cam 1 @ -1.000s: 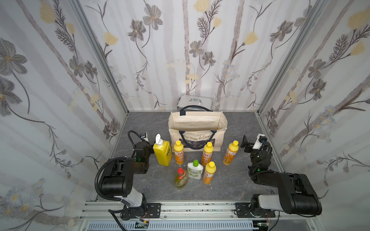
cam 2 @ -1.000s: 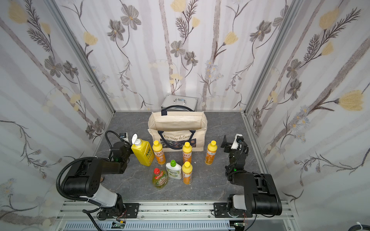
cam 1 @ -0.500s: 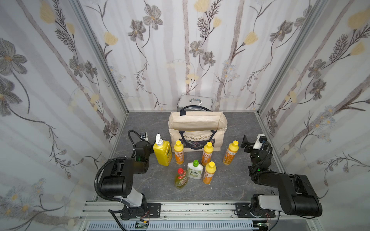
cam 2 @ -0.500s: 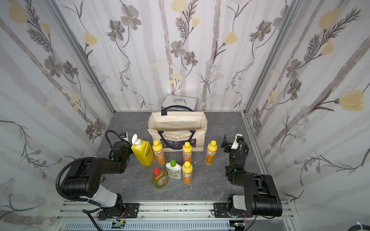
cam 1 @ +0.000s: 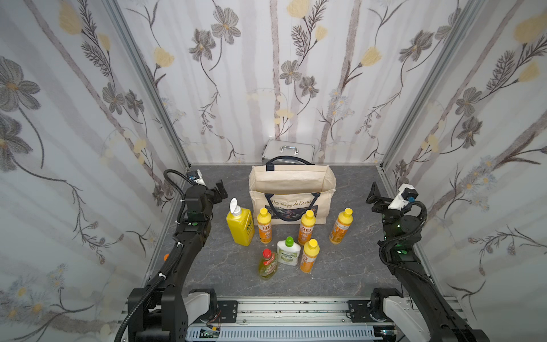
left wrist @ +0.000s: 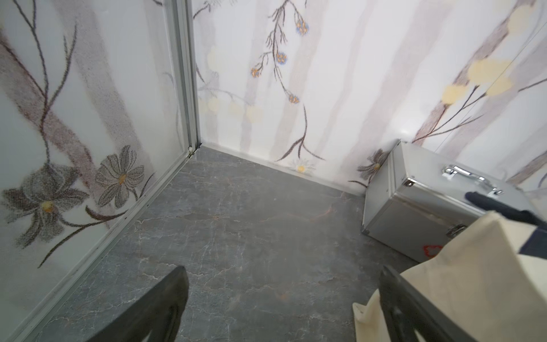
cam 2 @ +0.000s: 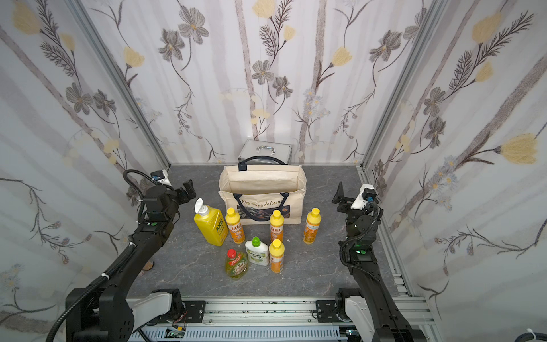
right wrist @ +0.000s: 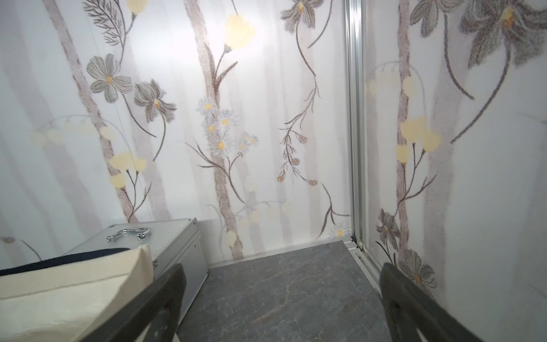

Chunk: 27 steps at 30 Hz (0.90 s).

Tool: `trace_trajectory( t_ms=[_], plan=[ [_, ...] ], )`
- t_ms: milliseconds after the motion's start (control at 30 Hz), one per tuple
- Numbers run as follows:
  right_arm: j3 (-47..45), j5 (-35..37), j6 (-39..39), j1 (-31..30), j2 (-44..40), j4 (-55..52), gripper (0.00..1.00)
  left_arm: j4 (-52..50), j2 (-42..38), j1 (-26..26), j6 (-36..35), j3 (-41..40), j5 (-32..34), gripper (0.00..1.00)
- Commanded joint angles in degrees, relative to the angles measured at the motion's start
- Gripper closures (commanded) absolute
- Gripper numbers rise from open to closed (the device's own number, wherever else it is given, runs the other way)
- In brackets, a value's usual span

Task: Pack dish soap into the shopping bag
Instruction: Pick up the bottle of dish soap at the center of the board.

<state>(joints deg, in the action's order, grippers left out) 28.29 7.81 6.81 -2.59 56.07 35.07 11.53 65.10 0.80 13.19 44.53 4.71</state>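
Nothing is held yet: the left gripper [left wrist: 281, 274] is seen spread wide over bare floor, and the right gripper [right wrist: 282, 272] is spread just as wide, with nothing between the jaws of either. All seven bottles of dish soap [cam 1: 288, 251] are stood upright on the grey floor [cam 1: 349, 275] in front of the shopping bag [cam 1: 293, 180], which is propped open at the top with the silver case [cam 1: 288, 149] behind it. A first pick is judged to be due. For the right arm, the lone orange bottle [cam 1: 340, 226] is best taken, being set apart from the rest and nearest that side. For the left, the big pump bottle [cam 1: 239, 226] is suggested, though care is called for, since an orange bottle [cam 1: 264, 228] is stood just beside it. The body should be gripped below the cap, lifted clear of the soft rim and lowered in upright, the raised navy handle [cam 1: 285, 160] being avoided
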Motion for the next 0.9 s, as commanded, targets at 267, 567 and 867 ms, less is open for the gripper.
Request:
trace_trajectory(
  t_ms=[267,567,867],
  plan=[
    [18.56,6.22,5.90,-16.76,-1.77,-48.07,0.00,-18.52,-2.15,0.43,8.72,5.92,-8.11,0.00],
    [19.01,7.45,10.66,-22.26,1.56,-52.82,0.06,-19.35,-3.05,0.61,9.37,6.01,-10.50,0.00],
    [15.99,5.05,12.01,-22.48,0.95,-52.18,0.13,-18.57,-3.09,0.78,9.74,5.32,-10.80,0.00]
  ],
)
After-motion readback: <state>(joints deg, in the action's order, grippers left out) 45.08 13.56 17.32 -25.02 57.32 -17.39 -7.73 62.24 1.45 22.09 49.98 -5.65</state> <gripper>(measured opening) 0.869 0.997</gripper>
